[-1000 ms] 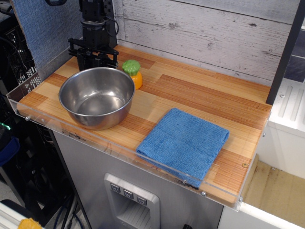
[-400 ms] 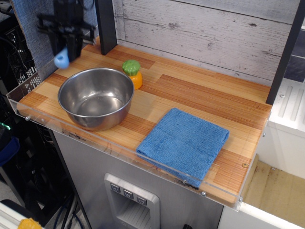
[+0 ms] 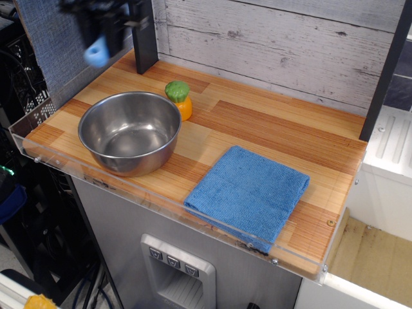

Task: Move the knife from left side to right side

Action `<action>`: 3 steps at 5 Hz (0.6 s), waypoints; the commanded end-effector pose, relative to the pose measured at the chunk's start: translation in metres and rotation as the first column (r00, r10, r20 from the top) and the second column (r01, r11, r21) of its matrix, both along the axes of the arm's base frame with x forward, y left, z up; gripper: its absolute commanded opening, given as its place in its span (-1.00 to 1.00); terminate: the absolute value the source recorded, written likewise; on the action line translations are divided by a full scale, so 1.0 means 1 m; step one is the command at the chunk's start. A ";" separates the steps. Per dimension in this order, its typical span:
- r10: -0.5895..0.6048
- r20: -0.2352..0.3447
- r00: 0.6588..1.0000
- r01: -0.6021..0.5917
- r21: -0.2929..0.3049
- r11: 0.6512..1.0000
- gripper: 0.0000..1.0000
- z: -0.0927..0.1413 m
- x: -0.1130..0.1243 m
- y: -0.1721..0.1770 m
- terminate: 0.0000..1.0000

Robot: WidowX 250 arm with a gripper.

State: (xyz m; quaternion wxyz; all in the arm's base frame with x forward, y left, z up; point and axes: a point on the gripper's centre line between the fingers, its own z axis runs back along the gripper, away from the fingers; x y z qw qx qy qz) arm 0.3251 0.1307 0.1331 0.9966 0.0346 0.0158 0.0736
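Note:
My gripper is high at the far left, blurred by motion, well above the wooden table. It is shut on the knife, a small toy with a light-blue handle that hangs down from the fingers; its grey bowl is hidden in the gripper. The knife hangs above and behind the large steel bowl, clear of the table.
The steel bowl stands at the left front. An orange toy with a green top stands just behind the bowl's right rim. A folded blue cloth lies at the right front. A clear acrylic rim edges the table. A dark post stands at the back left.
The gripper was low behind the bowl, then rose with the light-blue knife in its fingers. Since 0.4 s ago it has gone higher and slightly right.

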 end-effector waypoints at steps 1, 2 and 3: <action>-0.074 0.086 0.994 0.082 -0.093 0.992 -1.00 0.037 -0.037 -0.067 -1.00; -0.085 0.044 0.995 0.088 -0.080 0.993 -1.00 0.019 -0.054 -0.091 -1.00; -0.093 0.014 0.996 0.094 -0.066 0.993 -1.00 -0.001 -0.070 -0.104 -1.00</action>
